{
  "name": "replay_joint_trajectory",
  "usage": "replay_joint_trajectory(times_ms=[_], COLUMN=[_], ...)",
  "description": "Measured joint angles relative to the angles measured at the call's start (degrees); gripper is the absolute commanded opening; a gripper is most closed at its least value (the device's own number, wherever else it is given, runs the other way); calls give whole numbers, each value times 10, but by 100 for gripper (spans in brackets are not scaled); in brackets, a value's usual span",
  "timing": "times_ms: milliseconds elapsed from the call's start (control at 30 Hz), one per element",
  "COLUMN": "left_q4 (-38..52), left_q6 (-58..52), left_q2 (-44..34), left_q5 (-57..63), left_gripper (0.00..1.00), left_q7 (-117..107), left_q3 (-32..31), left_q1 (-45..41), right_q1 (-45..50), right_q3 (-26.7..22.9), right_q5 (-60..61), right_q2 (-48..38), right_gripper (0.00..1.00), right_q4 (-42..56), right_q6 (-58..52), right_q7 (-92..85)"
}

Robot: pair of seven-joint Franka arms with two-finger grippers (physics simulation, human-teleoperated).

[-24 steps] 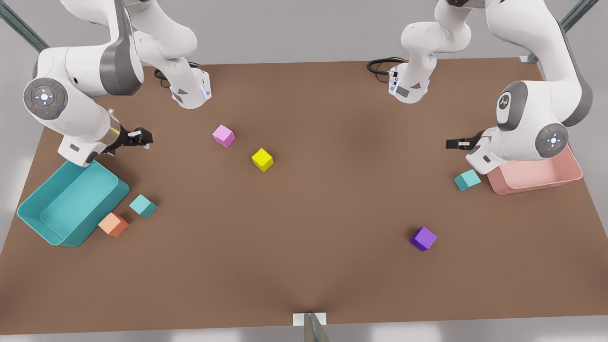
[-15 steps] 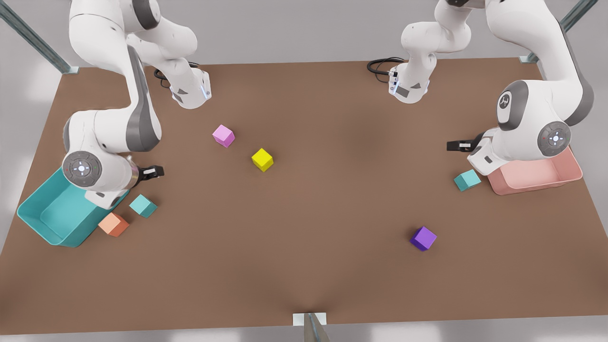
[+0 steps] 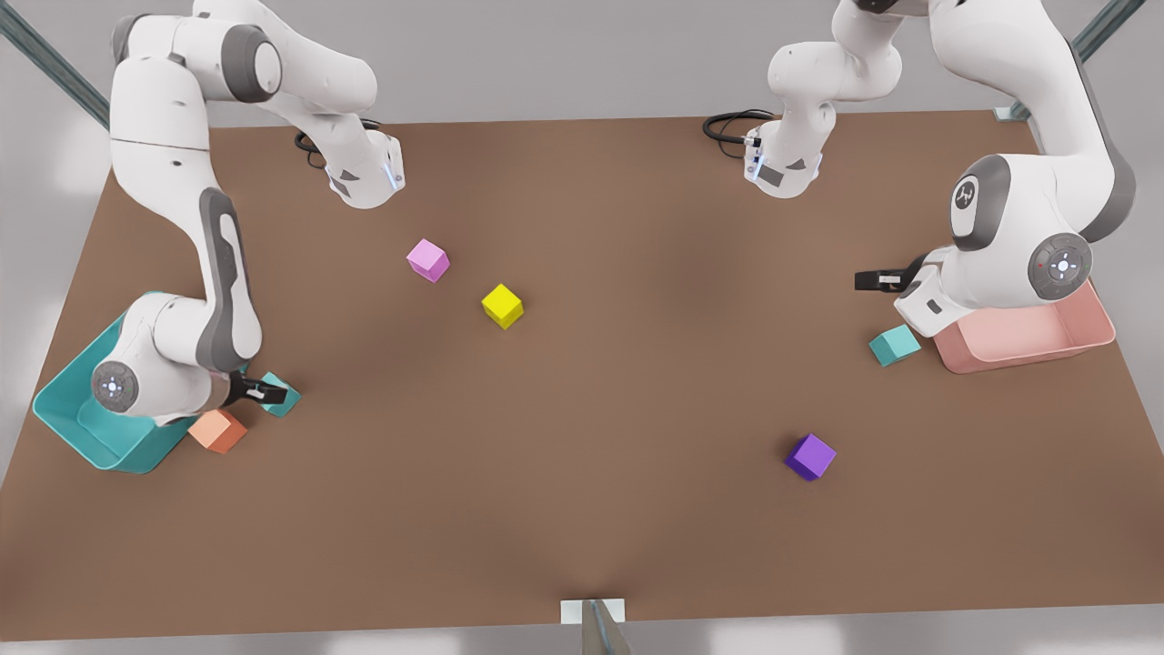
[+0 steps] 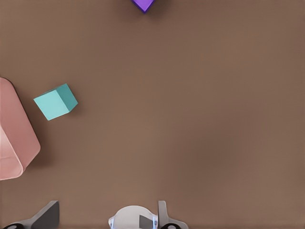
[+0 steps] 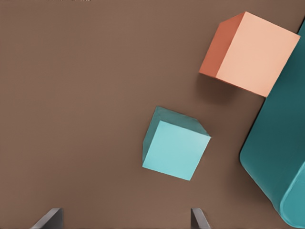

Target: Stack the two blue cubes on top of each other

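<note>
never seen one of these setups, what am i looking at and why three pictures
Two white robot arms stand at a brown table, rendered in a simulator. The wide picture comes from a fixed camera; the other two come from cameras on the arms' wrists, looking down.

The right gripper hangs open just above one blue cube, beside an orange cube and a teal bin. The left gripper waits open near the other blue cube and a pink bin.

Pink, yellow and purple cubes lie apart. Nothing is held.
</note>
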Motion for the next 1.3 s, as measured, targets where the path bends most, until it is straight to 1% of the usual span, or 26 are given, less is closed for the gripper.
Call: replay_joint_trajectory(times_ms=[167,400,700,1300], left_q4=[0,0,0,0], left_q6=[0,0,-3,-3], left_q2=[1,1,2,6], left_q5=[0,0,0,0], left_gripper=[100,100,100,100], left_q7=[0,0,-1,-1], left_q3=[0,0,0,0], left_q1=[0,0,-1,-1], right_q1=[-28,-40,-45,-36], right_q3=[0,-1,0,3], right_q5=[36,50,52,67], right_q2=[-22,-36,-15,41], right_gripper=[100,100,100,99], right_q4=[-88,-146,-156,-149], right_q6=[116,198,239,265], right_q7=[32,67,96,122])
